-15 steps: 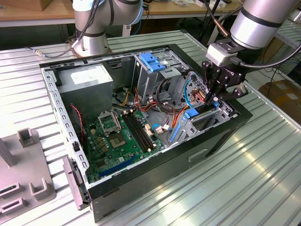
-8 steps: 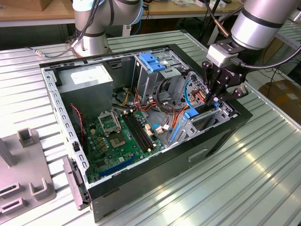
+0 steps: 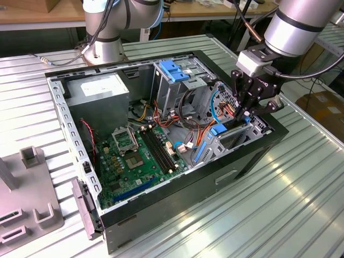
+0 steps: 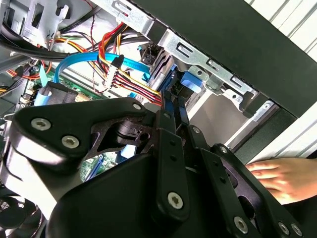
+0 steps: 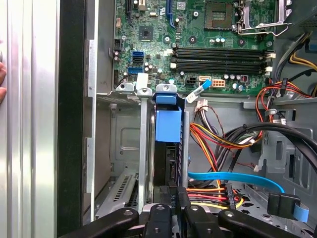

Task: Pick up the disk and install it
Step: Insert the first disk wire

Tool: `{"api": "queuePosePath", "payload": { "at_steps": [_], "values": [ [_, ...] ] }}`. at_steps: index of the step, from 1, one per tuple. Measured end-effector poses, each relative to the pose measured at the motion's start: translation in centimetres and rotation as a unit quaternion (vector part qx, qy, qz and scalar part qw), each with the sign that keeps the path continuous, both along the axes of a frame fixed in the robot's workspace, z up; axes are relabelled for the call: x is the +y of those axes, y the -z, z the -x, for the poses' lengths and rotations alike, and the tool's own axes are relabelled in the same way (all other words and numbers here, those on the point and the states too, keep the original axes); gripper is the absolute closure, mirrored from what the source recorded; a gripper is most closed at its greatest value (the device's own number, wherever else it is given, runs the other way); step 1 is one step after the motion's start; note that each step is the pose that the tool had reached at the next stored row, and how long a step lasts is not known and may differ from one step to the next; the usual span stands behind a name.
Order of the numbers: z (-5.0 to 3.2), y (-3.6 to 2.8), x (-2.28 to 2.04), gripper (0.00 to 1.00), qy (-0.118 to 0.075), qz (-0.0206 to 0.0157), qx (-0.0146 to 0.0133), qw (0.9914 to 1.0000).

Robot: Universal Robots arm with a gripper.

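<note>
The disk [image 5: 166, 163] stands on edge in a drive bay slot at the front corner of the open computer case [image 3: 252, 156]. Its light-blue carrier tab [image 5: 167, 124] faces the motherboard. The same tab [image 4: 190, 82] appears in the second wrist view, and the carrier [image 3: 217, 130] shows blue in the exterior view. My gripper [image 3: 244, 114] hangs over the bay at the exterior view's right. Its black fingers [image 5: 177, 198] are drawn together at the disk's near end. The gripper [image 4: 171, 101] is nearly shut, with a small gap between the tips. Whether they press on the disk I cannot tell.
Red, yellow and orange wires [image 5: 218, 139] and a blue flat cable [image 5: 233, 178] run beside the bay. The motherboard [image 3: 134, 156], a grey power-supply box [image 3: 99, 88] and a blue-topped drive cage [image 3: 174, 70] fill the case. A person's hand [image 4: 277, 178] rests by the case's outer wall. A grey fixture [image 3: 27, 199] stands at the exterior view's left.
</note>
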State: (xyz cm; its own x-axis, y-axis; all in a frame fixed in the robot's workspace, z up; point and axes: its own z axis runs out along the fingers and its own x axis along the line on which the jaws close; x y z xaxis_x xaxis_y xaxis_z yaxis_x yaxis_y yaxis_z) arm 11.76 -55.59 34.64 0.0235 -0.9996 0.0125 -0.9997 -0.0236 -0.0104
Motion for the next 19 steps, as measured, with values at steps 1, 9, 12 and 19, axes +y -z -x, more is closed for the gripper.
{"api": "queuePosePath", "payload": {
  "at_steps": [1, 9, 12, 19],
  "values": [
    [0.00, 0.00, 0.00, 0.83, 0.000, 0.0000, 0.0000, 1.00000],
    [0.00, 0.00, -0.03, 0.83, 0.000, 0.0000, 0.0000, 1.00000],
    [0.00, 0.00, -0.03, 0.83, 0.000, 0.0000, 0.0000, 1.00000],
    [0.00, -0.05, -0.03, 0.83, 0.000, -0.0001, 0.0000, 1.00000]
  ]
}}
